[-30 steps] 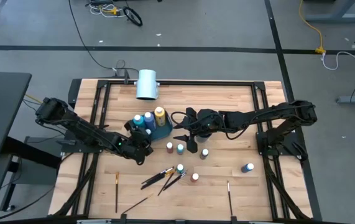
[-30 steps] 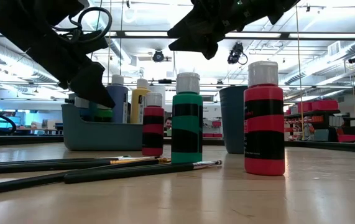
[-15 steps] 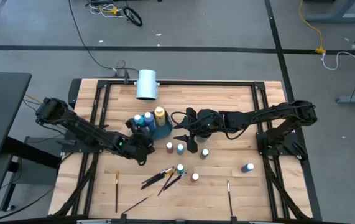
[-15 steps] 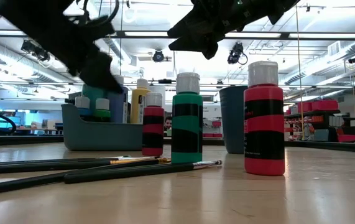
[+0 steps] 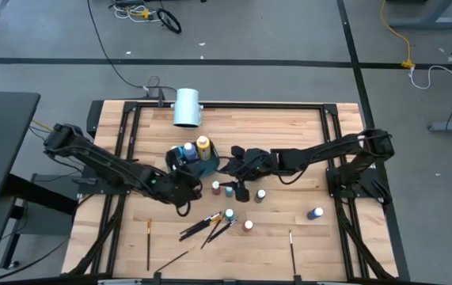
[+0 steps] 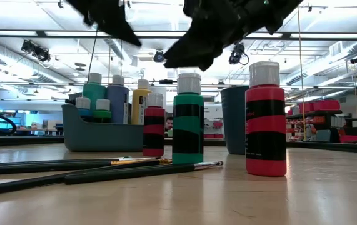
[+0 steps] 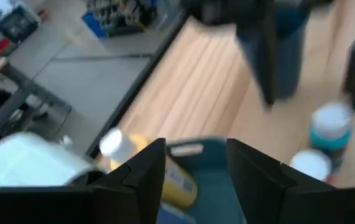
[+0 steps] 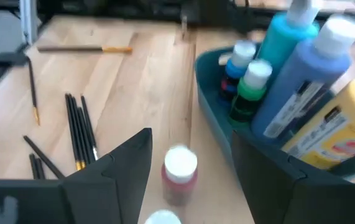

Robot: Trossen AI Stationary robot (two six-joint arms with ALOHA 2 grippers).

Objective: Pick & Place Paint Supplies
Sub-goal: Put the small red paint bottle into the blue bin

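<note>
Overhead, your left gripper (image 5: 184,176) hangs at the near edge of the dark blue plastic bin (image 5: 207,167), its fingers (image 7: 141,174) spread apart with nothing between them. Your right gripper (image 5: 237,162) reaches in from the other side and sits just beside the bin; its jaws likewise stand apart and hold nothing, and a small red bottle with a white cap (image 8: 179,172) stands on the wood beyond them.

Inside the bin you see a tall teal bottle (image 6: 94,92), a blue bottle (image 6: 118,99), a yellow bottle (image 6: 140,102) and two shorter white-capped bottles, one of them green (image 8: 250,91).

On the wooden slat table (image 5: 289,131), between the bin and the near edge, stand loose bottles: a green one with black bands (image 6: 188,119) and a larger red one with black bands (image 6: 266,119) in the table-level view, plus a blue bottle (image 5: 316,213) well apart towards your right arm's base.

A cluster of thin dark-handled paintbrushes (image 5: 210,224) lies near the front; single brushes (image 5: 148,244) lie farther out. A white cylinder (image 5: 187,108) lies at the far edge.
</note>
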